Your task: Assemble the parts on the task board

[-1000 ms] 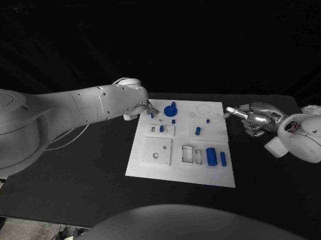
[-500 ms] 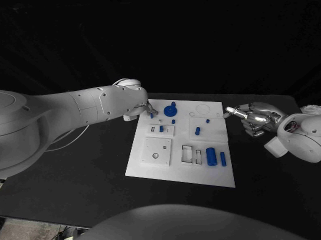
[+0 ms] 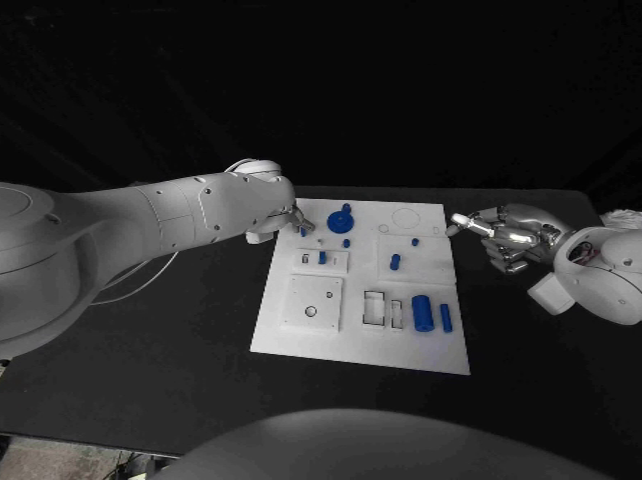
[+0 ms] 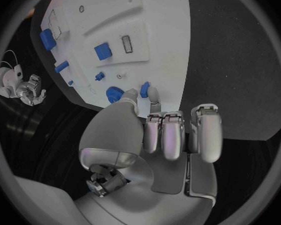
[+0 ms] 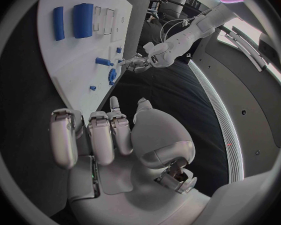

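At the far left corner of the flat white rectangular task board (image 3: 300, 335), the left hand (image 4: 154, 135) pinches a small blue peg-shaped part (image 4: 145, 91) between thumb and a fingertip, its other fingers curled; whether the peg sits in a hole I cannot tell. My worry: a tilted or slipping pinch could jam the peg or drop it off the board's edge, which lies just beside it. A round blue gear-like part (image 3: 340, 218) sits close by and could get bumped. Further right, a large blue cylinder (image 3: 422, 312) lies on the near side. The right hand (image 3: 504, 237) hovers beside the board's right edge, curled and holding nothing.
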`<state>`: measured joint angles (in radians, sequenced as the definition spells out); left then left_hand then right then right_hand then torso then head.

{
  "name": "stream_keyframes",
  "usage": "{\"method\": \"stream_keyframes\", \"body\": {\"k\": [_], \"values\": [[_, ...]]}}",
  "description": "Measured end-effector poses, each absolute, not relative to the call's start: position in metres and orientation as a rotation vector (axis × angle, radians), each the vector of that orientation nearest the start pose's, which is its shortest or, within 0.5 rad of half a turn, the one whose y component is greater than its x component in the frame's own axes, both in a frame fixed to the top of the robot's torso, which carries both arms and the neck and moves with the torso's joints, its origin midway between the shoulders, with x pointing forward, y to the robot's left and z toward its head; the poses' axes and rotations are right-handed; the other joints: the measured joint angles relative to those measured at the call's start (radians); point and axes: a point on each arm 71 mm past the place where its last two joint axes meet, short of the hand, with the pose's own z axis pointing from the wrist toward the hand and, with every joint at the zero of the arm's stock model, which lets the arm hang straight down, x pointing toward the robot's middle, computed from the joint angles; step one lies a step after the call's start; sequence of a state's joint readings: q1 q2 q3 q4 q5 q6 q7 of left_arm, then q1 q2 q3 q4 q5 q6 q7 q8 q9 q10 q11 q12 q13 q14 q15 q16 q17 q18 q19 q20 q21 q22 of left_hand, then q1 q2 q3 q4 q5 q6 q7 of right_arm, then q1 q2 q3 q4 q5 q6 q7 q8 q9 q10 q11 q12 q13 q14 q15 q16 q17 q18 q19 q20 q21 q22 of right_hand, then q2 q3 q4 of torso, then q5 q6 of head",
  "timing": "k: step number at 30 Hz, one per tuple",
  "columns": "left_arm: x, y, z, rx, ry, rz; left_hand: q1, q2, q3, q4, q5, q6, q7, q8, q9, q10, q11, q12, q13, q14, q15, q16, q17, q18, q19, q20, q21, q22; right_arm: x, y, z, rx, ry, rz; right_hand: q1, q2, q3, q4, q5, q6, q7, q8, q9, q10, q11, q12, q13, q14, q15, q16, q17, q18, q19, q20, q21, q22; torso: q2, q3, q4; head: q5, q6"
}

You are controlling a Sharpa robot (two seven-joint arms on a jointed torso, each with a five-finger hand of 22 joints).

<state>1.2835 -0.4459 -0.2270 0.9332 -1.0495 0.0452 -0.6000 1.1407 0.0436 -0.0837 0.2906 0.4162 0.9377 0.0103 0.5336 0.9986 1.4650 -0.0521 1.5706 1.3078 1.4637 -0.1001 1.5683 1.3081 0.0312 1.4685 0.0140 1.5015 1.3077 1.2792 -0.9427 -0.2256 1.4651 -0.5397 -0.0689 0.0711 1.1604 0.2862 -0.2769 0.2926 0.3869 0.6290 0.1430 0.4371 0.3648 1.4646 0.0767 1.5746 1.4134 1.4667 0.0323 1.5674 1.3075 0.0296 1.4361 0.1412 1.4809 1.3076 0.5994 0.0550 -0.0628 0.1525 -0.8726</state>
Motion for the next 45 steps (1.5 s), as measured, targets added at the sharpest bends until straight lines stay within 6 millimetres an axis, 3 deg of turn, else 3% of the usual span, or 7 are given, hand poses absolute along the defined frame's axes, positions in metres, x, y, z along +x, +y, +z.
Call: {"method": "stream_keyframes", "body": {"k": [25, 33, 38, 45], "values": [[0.564, 0.205, -0.259, -0.347, 2.247, -0.033, 0.069, 0.02, 0.047, -0.003, 0.153, -0.011, -0.004, 0.0, 0.01, 0.0, 0.0, 0.0, 0.0, 0.0, 0.0, 0.0, 0.0, 0.0, 0.0, 0.0, -0.005, 0.0, 0.474, -0.267, -0.228, 0.642, 2.024, 1.07, 0.0, 0.0, 0.003, -0.003, 0.004, 0.002, 0.002, 0.0, -0.001, 0.0, 0.0, 0.0, 0.0, 0.0, 0.0, 0.0, 0.0, 0.0, 0.0, 0.0, 0.0, 0.0, 0.0, 0.0001, 0.0002, -0.001, 0.0], [0.564, 0.205, -0.259, -0.354, 2.25, -0.044, 0.098, 0.016, 0.074, -0.003, 0.164, -0.011, -0.004, 0.0, 0.014, 0.004, -0.004, 0.0, 0.0, 0.0, 0.0, 0.0, 0.0, 0.0, 0.0, 0.0, -0.008, 0.0, 0.474, -0.268, -0.228, 0.642, 2.025, 1.069, 0.0, 0.0, 0.003, -0.003, 0.004, 0.002, 0.002, 0.0, -0.001, 0.0, 0.0, 0.0, 0.0, 0.0, 0.0, 0.0, 0.0, 0.0, 0.0, 0.0, 0.0, 0.0, 0.0, 0.0001, 0.0002, 0.0, 0.0], [0.563, 0.206, -0.259, -0.358, 2.25, -0.049, 0.131, 0.001, 0.116, -0.003, 0.106, -0.013, -0.002, -0.001, 0.019, 0.0, -0.007, 0.0, 0.0, 0.004, -0.004, 0.0, 0.0, 0.0, -0.004, -0.004, -0.008, 0.0, 0.474, -0.268, -0.228, 0.643, 2.024, 1.068, 0.0, 0.0, 0.003, -0.003, 0.01, 0.002, 0.002, 0.0, -0.001, 0.0, 0.0, 0.0, 0.0, 0.0, 0.0, 0.0, 0.001, 0.0, 0.0, 0.0, 0.0, 0.0, 0.0, 0.0001, 0.0003, 0.0, 0.0], [0.554, 0.212, -0.259, -0.35, 2.246, -0.07, 0.144, -0.007, 0.13, -0.003, 0.095, -0.011, -0.004, 0.003, 0.021, 0.0, -0.007, 0.0, 0.0, 0.004, -0.004, 0.0, -0.001, 0.0, -0.004, -0.004, -0.008, 0.0, 0.474, -0.27, -0.228, 0.646, 2.023, 1.065, 0.0, 0.0, 0.003, -0.003, 0.01, 0.002, 0.002, 0.0, -0.001, 0.0, 0.0, 0.0, 0.0, 0.0, 0.0, 0.0, 0.001, 0.0, 0.0, 0.0, 0.0, 0.0, -0.001, 0.0001, 0.0004, -0.003, 0.0]]}}
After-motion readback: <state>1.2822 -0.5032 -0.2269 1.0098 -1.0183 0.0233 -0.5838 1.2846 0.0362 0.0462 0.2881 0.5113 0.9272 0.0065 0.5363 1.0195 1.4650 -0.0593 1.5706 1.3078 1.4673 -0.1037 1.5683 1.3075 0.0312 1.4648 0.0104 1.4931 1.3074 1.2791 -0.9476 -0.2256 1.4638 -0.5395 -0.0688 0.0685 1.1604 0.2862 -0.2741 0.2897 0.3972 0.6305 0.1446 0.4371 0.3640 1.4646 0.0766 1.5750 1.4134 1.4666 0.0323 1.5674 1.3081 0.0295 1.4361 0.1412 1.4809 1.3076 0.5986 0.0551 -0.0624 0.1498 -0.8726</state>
